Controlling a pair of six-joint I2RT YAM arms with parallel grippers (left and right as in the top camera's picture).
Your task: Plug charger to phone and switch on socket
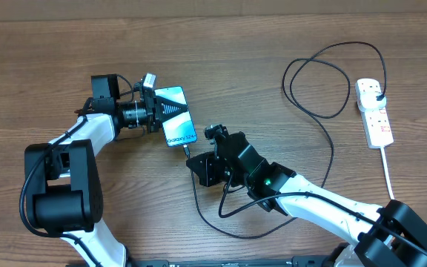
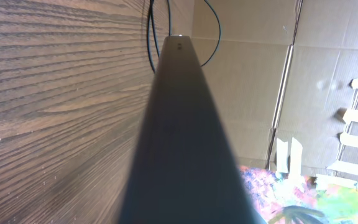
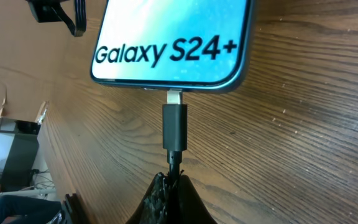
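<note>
Black charger [image 3: 174, 124] connector sits at the bottom port of the phone [image 3: 173, 37], a sliver of metal tip still showing, its cable pinched in the closed right hand [image 3: 173, 186]. Left of the counter's [image 1: 273, 44] middle, the left hand [image 1: 156, 111] clamps the phone's long edge, though its fingers are hidden in its own blurred view. Switches on the socket [image 1: 374, 111] are too small to read.
</note>
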